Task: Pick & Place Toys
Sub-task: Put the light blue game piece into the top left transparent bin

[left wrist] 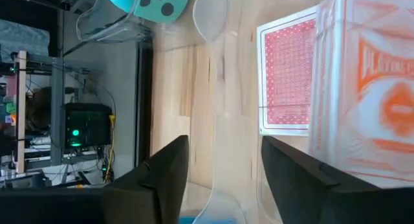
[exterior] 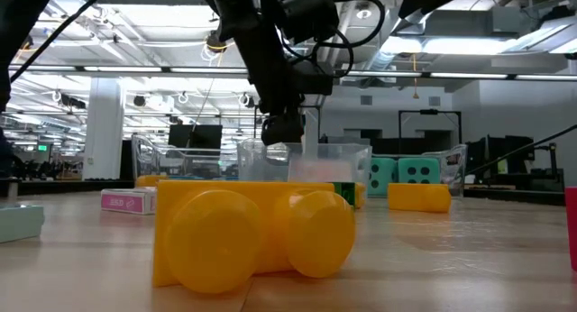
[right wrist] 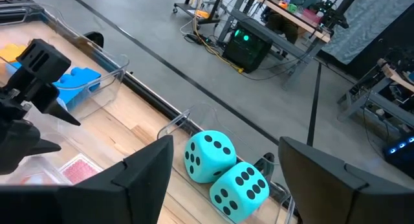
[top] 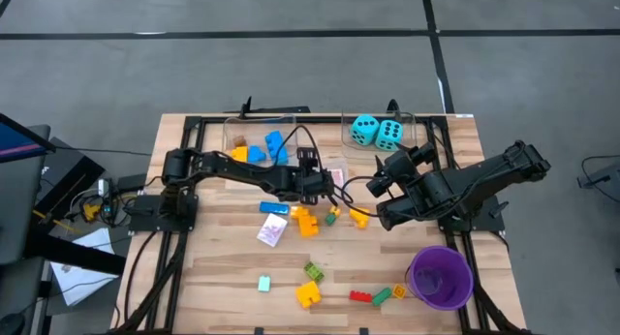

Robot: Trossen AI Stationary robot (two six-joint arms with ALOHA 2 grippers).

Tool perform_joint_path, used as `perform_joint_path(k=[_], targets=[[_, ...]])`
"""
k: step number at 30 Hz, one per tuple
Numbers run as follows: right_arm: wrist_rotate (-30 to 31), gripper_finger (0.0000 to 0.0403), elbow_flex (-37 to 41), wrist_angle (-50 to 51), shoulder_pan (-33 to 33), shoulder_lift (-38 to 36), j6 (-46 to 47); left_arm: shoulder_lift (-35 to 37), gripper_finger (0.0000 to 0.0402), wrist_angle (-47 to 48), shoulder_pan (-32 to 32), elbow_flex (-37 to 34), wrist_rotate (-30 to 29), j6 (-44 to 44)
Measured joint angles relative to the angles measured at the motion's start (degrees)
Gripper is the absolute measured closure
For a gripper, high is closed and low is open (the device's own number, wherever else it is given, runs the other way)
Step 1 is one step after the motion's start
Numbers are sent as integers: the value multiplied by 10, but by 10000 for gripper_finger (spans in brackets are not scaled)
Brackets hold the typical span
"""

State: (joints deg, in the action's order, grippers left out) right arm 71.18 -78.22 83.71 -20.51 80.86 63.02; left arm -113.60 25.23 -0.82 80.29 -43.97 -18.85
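Note:
My left gripper [top: 318, 185] is open over the table's middle, beside a red-and-white card pack [left wrist: 284, 75] that lies flat; a second pack [left wrist: 378, 88] stands close by. A clear plastic wall [left wrist: 217, 120] runs between its fingers. My right gripper [top: 373, 185] is open and empty above the table, facing two turquoise dice [right wrist: 223, 169] that lie in the far right clear bin [top: 412, 122]. Blue and yellow bricks [top: 262, 149] lie in the far left bin. Several bricks [top: 306, 222] and another card pack [top: 272, 228] lie loose on the table. My left gripper's open fingers [left wrist: 168, 179] stand on either side of the clear plastic wall; whether they touch it, I cannot tell.
A purple cup [top: 441, 277] stands near the front right. Yellow [top: 308, 294], green [top: 314, 271] and red [top: 360, 296] bricks lie toward the near edge; the yellow one fills the low view's foreground [exterior: 252, 235]. Black frame rails [top: 194, 132] edge the table.

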Motion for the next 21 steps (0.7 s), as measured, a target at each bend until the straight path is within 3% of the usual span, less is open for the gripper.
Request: perform_joint_path(k=[8, 14, 16, 21], targets=[[0, 131, 0, -1, 0, 0, 0, 12, 202, -3, 2, 0, -30, -6], [0, 131, 0, -3, 0, 0, 0, 85, 214, 4, 9, 0, -29, 9], [-1, 131, 0, -3, 0, 0, 0, 121, 217, 12, 14, 0, -4, 34], [-4, 131, 0, -4, 0, 0, 0, 227, 224, 67, 22, -9, 145, 174]])
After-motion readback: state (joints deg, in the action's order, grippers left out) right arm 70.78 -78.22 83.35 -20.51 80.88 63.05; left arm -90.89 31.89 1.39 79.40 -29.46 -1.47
